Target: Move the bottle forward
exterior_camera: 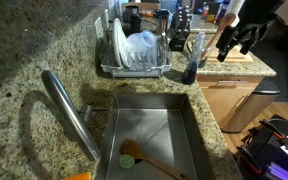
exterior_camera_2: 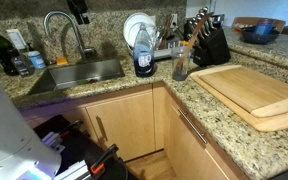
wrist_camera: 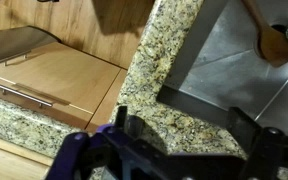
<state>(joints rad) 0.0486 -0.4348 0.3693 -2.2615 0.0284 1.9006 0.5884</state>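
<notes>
The bottle point(exterior_camera_2: 144, 48) is clear with dark blue liquid inside and stands upright on the granite counter, just right of the sink and in front of the dish rack. It also shows in an exterior view point(exterior_camera: 190, 64). My gripper point(exterior_camera: 228, 50) hangs in the air above the counter edge by the sink, well apart from the bottle. In the wrist view the gripper point(wrist_camera: 184, 122) is open and empty, with granite and the sink's corner between its fingers. The bottle is out of the wrist view, and the gripper is at the top of the exterior view that shows the cabinets.
A small glass point(exterior_camera_2: 180, 66) stands beside the bottle. A knife block point(exterior_camera_2: 210, 42), a dish rack with plates point(exterior_camera: 134, 55) and a large cutting board point(exterior_camera_2: 254, 90) share the counter. The sink point(exterior_camera: 149, 125) holds a wooden spoon point(wrist_camera: 269, 38), with the faucet point(exterior_camera: 69, 110) behind it.
</notes>
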